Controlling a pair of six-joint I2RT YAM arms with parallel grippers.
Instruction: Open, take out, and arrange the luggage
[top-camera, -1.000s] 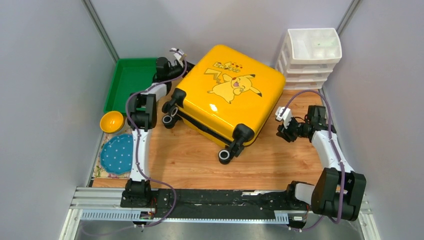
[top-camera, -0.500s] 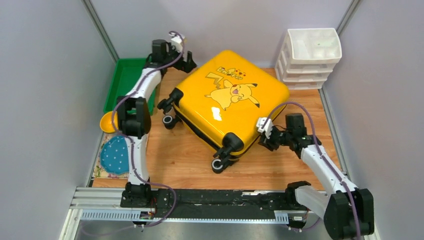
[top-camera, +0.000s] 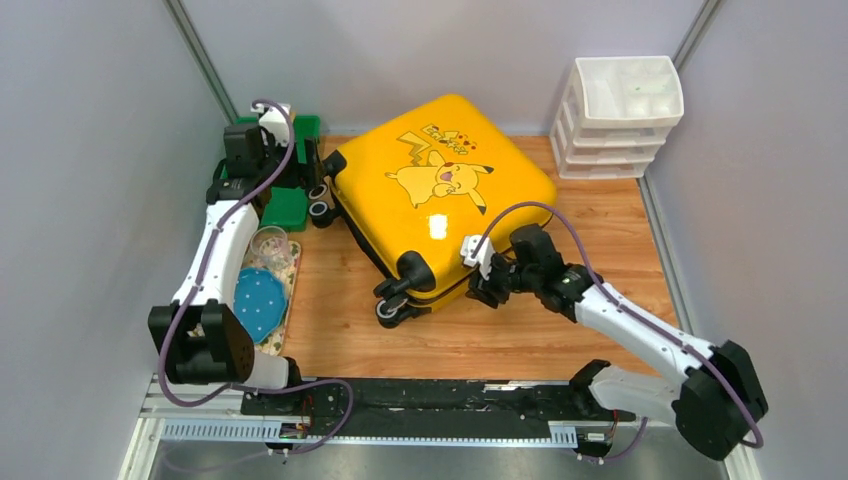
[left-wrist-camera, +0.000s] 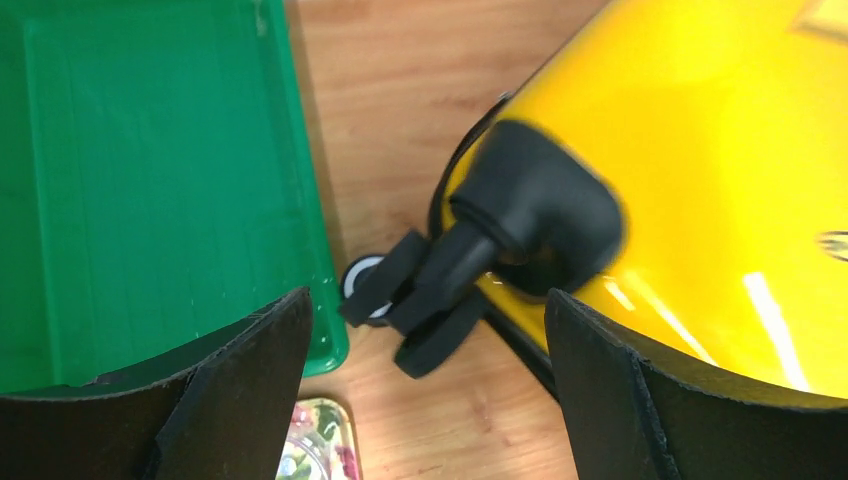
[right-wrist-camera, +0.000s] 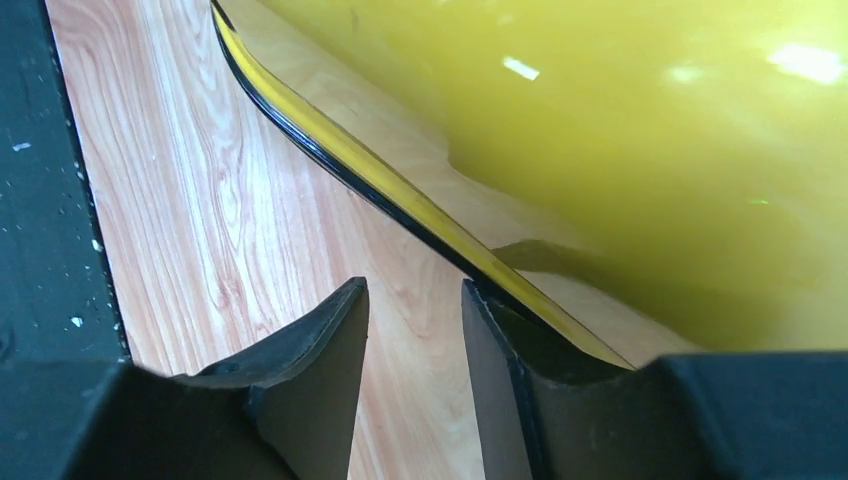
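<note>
The luggage (top-camera: 440, 195) lies closed, print up, on the wooden table (top-camera: 520, 330), near the green tray (left-wrist-camera: 150, 180). The left end effector (left-wrist-camera: 428, 305) hangs released, spread wide above a corner wheel (left-wrist-camera: 445, 275). The right end effector (right-wrist-camera: 412, 295) is partly spread and grasps nothing, one finger at the luggage's black seam.

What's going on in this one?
Two robot arms are working around a closed yellow suitcase lying flat on the wooden table. The left gripper hangs open over a corner wheel, beside the green tray. The right gripper, open and empty, sits at the suitcase's near edge by the black seam. Nothing is opened yet.
</note>
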